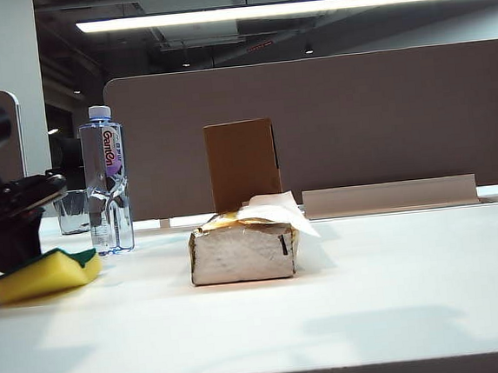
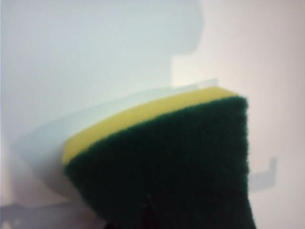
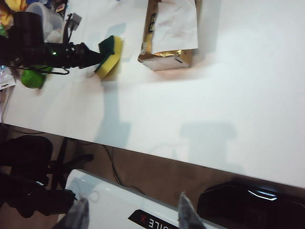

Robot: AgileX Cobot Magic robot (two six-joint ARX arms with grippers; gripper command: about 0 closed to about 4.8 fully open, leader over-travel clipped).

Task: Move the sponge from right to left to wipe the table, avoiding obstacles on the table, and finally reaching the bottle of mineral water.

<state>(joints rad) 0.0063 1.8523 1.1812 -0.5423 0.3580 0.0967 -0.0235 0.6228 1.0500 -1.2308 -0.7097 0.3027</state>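
Observation:
The yellow sponge [image 1: 43, 274] with its dark green layer lies tilted on the white table [image 1: 372, 298] at the far left. My left gripper [image 1: 53, 256] is shut on its upper end. The green face of the sponge [image 2: 167, 157] covers the lower middle of the left wrist view and hides the fingers. Just right of the sponge and a little behind it stands the bottle of mineral water [image 1: 106, 177]; whether they touch I cannot tell. The obstacles stand mid-table: the silver tissue pack [image 1: 241, 250] and, behind it, the brown cardboard box [image 1: 243, 163]. My right gripper [image 3: 133, 214] hangs open and empty off the table's front edge, outside the exterior view.
A short glass cup [image 1: 72, 211] stands behind the bottle. A grey partition [image 1: 356, 116] closes the back of the table, with a low grey ledge [image 1: 389, 196] at the back right. Below the right gripper lie the white robot base [image 3: 119, 205] and dark chairs [image 3: 28, 152].

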